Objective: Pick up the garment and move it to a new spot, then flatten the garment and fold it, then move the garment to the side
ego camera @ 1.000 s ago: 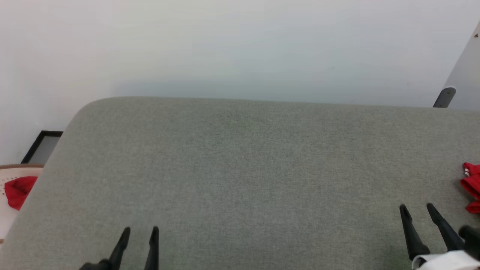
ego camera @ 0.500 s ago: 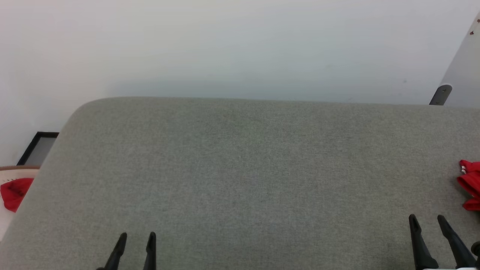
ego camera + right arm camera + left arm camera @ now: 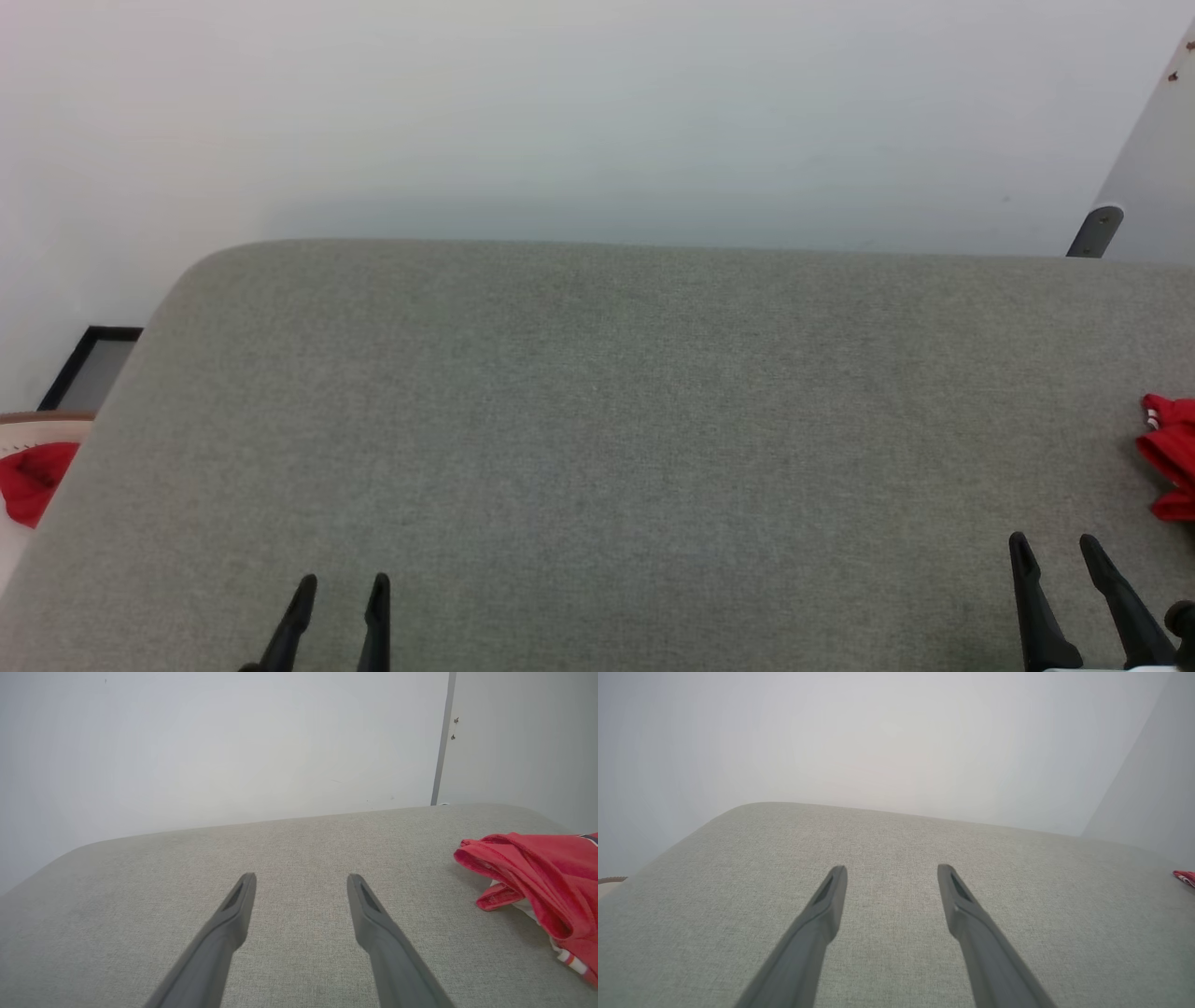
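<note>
The garment (image 3: 1169,455) lies crumpled at the far right edge of the grey table (image 3: 597,420), red with a bit of white stripe trim showing. In the right wrist view the garment (image 3: 542,872) is a red heap to the right of my fingers, apart from them. My right gripper (image 3: 1055,542) stands open at the lower right, just left of the garment, nothing between its fingers. My left gripper (image 3: 343,584) is open at the lower left over bare table. A red sliver of the garment (image 3: 1184,876) shows at the right edge of the left wrist view.
A small red cloth (image 3: 33,476) lies on a pale round surface (image 3: 37,427) beyond the table's left edge. A dark frame (image 3: 89,366) sits on the floor by the wall. A grey bracket (image 3: 1092,231) stands at the back right.
The head camera has shifted a little, so the table sits slightly left in the picture. The right gripper shows lower and its pale forearm has almost left the view. The garment lies as before.
</note>
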Controlling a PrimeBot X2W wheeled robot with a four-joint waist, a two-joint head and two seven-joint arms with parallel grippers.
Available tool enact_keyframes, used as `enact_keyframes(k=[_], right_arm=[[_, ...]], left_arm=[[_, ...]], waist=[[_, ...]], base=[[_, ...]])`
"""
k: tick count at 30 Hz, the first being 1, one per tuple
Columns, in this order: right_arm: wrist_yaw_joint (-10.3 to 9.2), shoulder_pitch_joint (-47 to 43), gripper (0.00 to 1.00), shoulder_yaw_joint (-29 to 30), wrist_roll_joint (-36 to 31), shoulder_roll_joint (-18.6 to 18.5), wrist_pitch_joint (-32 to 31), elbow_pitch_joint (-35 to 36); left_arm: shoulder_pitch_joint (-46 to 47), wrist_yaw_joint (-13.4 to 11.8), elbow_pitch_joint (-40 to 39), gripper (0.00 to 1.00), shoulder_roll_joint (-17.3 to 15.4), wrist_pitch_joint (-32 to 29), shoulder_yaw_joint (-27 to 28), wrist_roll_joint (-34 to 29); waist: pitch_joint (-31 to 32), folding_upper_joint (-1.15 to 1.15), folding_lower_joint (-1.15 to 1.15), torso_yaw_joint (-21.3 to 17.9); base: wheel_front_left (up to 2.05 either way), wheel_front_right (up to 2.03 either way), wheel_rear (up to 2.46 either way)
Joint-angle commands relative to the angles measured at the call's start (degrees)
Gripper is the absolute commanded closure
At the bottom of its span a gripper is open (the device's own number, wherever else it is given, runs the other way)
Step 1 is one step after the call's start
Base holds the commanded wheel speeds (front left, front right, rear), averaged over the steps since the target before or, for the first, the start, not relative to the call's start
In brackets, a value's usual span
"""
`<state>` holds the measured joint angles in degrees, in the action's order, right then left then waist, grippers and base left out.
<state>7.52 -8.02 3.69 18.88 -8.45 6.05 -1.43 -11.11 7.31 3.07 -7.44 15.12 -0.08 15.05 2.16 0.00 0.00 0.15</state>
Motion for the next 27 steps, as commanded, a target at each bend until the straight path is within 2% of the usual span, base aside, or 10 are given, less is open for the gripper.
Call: enact_keyframes(k=[1, 7, 8, 13, 27], right_arm=[[-0.06, -0.6, 0.00, 0.1, -0.6, 0.2, 0.1, 0.2], [-0.06, -0.4, 0.00, -0.1, -0.4, 0.4, -0.2, 0.3], [0.00, 0.0, 1.00, -0.1, 0.0, 0.1, -0.1, 0.1], [0.00, -0.6, 1.00, -0.3, 1.0, 0.7, -0.2, -2.5], [-0.01, 2.3, 1.00, 0.3, 14.5, 1.6, -2.5, -4.3]], left_arm=[[0.0, 0.2, -0.1, 0.00, -0.1, 0.0, 0.0, -0.2], [-0.1, -0.2, -0.4, 0.00, 0.4, 0.0, 0.7, 0.3], [0.0, -0.1, -0.3, 1.00, 0.3, 0.0, 0.6, 0.2], [-0.2, -0.2, 2.1, 1.00, 0.9, -0.2, 0.3, 0.9], [3.2, -0.1, 3.8, 1.00, 1.3, -4.0, 1.2, 15.5]], waist=[[0.0, 0.00, 0.00, 0.0], [-0.2, 0.00, 0.00, 0.0], [-0.2, 0.00, 0.00, 0.0], [-0.2, 0.00, 0.00, 0.0], [-0.4, 0.00, 0.00, 0.0]], base=[[0.00, 0.00, 0.00], [0.00, 0.00, 0.00], [0.00, 0.00, 0.00], [0.00, 0.00, 0.00], [0.00, 0.00, 0.00]])
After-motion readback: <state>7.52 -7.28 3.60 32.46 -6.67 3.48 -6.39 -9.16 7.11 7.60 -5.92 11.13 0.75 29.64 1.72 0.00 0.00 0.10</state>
